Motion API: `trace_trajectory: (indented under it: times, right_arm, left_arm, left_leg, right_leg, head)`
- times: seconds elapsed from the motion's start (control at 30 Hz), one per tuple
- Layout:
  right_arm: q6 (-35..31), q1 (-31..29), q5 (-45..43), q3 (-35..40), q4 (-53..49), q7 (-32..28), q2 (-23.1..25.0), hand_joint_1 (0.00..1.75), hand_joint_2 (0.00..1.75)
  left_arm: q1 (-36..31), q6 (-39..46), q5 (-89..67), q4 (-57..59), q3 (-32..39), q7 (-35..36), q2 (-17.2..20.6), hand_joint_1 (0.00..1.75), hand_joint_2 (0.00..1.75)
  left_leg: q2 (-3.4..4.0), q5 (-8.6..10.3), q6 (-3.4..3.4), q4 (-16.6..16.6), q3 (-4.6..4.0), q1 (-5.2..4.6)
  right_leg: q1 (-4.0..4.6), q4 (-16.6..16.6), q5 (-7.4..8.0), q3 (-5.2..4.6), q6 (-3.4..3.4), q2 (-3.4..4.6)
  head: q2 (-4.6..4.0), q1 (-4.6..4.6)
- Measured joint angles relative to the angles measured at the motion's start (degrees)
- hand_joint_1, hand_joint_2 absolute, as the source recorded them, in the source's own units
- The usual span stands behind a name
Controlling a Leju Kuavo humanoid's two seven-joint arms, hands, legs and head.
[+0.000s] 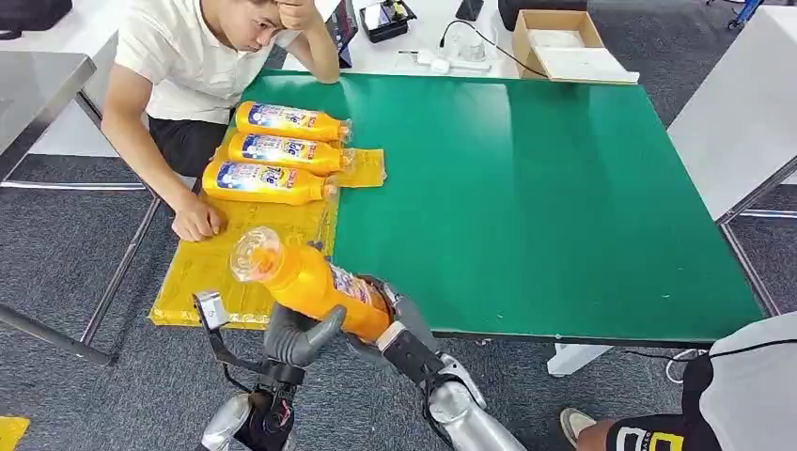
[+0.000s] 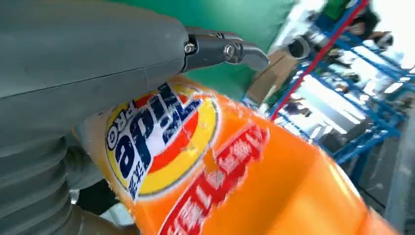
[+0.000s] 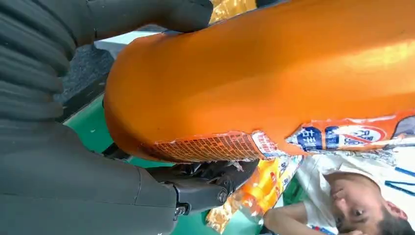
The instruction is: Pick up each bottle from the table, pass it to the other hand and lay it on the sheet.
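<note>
An orange bottle (image 1: pixel 301 277) with a clear cap is held tilted over the table's front edge, cap toward the yellow sheet (image 1: pixel 207 272). My left hand (image 1: pixel 299 340) grips it from below near the middle; its thumb (image 2: pixel 88 73) lies across the bottle's bare orange side. My right hand (image 1: pixel 402 331) holds the base end, and the bottle (image 3: pixel 274 83) sits between that hand's thumb and dark fingers (image 3: pixel 205 188). Three more orange bottles (image 1: pixel 282 150) lie side by side on the sheet's far part.
A seated person leans on the green table (image 1: pixel 545 188) at the far left, one hand (image 1: pixel 195 221) resting on the sheet. A cardboard box (image 1: pixel 554 42) stands behind the table. Another person (image 1: pixel 742 395) is at the lower right.
</note>
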Motion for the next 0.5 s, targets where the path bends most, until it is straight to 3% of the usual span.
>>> trace_trajectory:
  times: [0.03,0.07,0.1,0.5]
  right_arm:
    - [0.2,-0.3,-0.2,0.2,0.4,0.3,0.1,0.19,1.75]
    - [0.4,-0.5,-0.4,0.3,0.7,0.5,0.1,0.19,1.75]
    - [0.7,-0.8,-0.7,0.4,1.1,0.8,0.1,0.03,1.75]
    - [0.9,0.2,-1.7,1.3,2.8,2.6,0.2,0.0,1.75]
  left_arm:
    - [0.0,0.4,-0.8,-0.1,0.0,-0.9,0.0,1.75,1.75]
    - [0.0,0.7,-1.4,-0.2,0.0,-1.5,-0.1,1.75,1.75]
    - [0.0,1.0,-2.1,-0.3,0.0,-2.2,-0.1,1.71,1.75]
    - [-0.1,3.2,-7.6,-1.8,-0.1,-3.7,-0.5,1.75,1.75]
  left_leg:
    - [0.0,0.0,0.0,0.0,0.0,0.0]
    - [0.0,0.0,0.0,0.0,-0.01,0.0]
    - [0.0,0.0,0.0,0.0,-0.01,0.0]
    - [0.01,0.0,0.0,0.0,-0.03,-0.01]
  right_leg:
    - [0.0,0.0,0.0,0.0,0.0,0.0]
    - [0.0,0.0,0.0,0.0,0.0,0.0]
    - [0.0,0.0,0.0,-0.01,0.0,0.0]
    - [-0.01,0.0,0.0,-0.03,0.0,0.0]
  head:
    - [0.0,0.0]
    - [0.0,0.0]
    - [0.0,0.0]
    - [0.0,0.0]
